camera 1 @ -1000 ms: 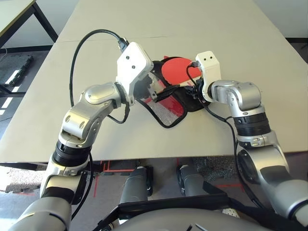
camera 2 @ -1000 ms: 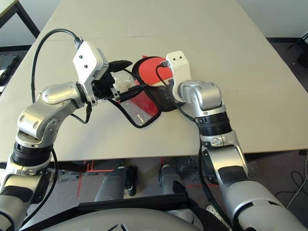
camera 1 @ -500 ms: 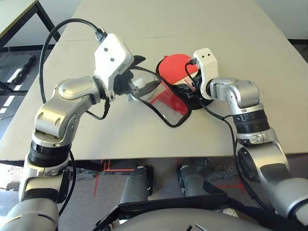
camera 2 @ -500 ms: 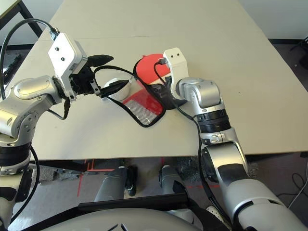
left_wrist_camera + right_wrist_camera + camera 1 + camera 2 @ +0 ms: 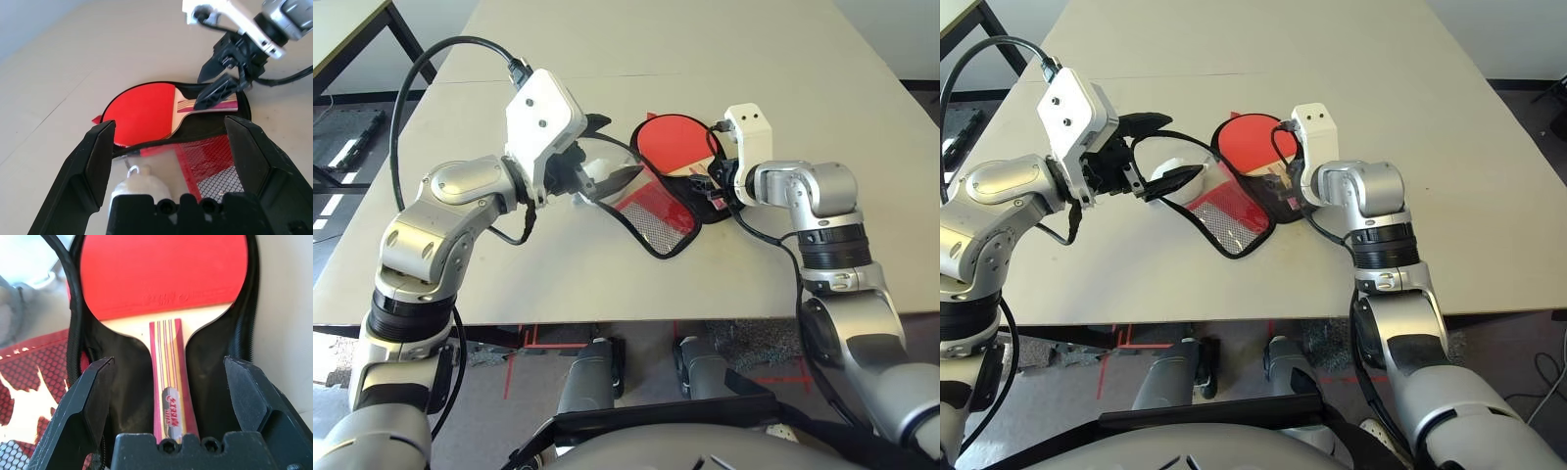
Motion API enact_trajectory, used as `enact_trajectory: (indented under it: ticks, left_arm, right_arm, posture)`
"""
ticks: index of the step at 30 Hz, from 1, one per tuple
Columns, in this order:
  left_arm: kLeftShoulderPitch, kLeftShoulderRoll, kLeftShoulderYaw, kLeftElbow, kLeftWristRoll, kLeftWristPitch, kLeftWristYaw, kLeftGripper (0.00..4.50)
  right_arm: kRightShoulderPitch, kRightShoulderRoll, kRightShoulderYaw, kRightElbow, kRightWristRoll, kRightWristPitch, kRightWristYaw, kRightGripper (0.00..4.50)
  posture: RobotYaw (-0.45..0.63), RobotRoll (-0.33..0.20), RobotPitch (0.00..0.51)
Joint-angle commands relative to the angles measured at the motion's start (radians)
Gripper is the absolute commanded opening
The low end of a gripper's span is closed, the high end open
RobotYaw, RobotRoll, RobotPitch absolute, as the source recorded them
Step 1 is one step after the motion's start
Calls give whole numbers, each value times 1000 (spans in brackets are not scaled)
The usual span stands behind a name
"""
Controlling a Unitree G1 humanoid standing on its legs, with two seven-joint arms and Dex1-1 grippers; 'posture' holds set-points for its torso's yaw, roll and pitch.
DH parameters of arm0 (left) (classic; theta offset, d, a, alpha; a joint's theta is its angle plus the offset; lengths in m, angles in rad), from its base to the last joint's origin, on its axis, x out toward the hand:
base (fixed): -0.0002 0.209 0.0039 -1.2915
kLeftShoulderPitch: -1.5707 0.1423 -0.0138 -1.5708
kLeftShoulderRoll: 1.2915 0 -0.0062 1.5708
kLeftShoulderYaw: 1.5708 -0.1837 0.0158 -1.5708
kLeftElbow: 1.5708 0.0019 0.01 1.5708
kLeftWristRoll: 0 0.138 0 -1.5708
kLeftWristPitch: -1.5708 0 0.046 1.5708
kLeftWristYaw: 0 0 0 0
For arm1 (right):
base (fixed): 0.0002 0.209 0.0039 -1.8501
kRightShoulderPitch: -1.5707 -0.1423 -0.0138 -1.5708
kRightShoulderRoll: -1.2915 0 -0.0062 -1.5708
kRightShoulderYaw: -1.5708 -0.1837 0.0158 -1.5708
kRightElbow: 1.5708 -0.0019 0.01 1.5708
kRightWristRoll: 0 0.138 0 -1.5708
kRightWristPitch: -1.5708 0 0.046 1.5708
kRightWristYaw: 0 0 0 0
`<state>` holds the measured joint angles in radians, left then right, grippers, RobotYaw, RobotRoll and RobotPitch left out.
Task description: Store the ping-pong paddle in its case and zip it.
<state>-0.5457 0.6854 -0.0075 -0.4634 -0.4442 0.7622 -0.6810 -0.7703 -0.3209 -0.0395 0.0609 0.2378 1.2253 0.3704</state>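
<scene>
Two grippers: right gripper [image 5: 171, 387] spread, grasping nothing, astride the striped handle [image 5: 171, 387]; left gripper [image 5: 171, 147] also spread and empty.
Red-rubber ping-pong paddle [image 5: 161, 274]: just beyond the right gripper, in the opened case [image 5: 188, 126].
Mesh-panelled flap [image 5: 210, 161]: beside it, folded out.
Risk: closing early could pinch lining, dragging case with paddle.

Small red characters, too small to read, mark the paddle's handle [image 5: 172, 416] label.
</scene>
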Motion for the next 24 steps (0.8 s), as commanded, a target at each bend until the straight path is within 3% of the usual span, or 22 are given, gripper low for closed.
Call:
enact_trajectory:
  ticks: [1,5,7,16,21,24]
  left_arm:
    - [50,133,107,41,11,4,-54,4500]
    - [171,293,101,63,61,-32,-130,4500]
    - [230,336,76,62,90,-71,-156,4500]
    - [228,167,-85,146,205,-153,-84,4500]
    - [133,75,-148,140,210,-139,-94,4500]
    - [48,27,-199,117,209,-119,-113,4500]
  right_arm:
    - [37,-67,-34,-26,43,-35,67,4470]
    - [53,-132,-50,-2,63,-127,133,4470]
    - [53,-149,-52,12,76,-145,162,4470]
    - [43,-186,-103,90,148,-271,269,4470]
    - [70,-183,-156,109,229,-362,376,4470]
    - [62,-195,-178,162,234,-325,340,4470]
  posture:
    - [84,0,171]
    - [94,0,176]
    - [93,0,175]
    - [67,0,173]
    - [46,0,172]
    - [40,0,174]
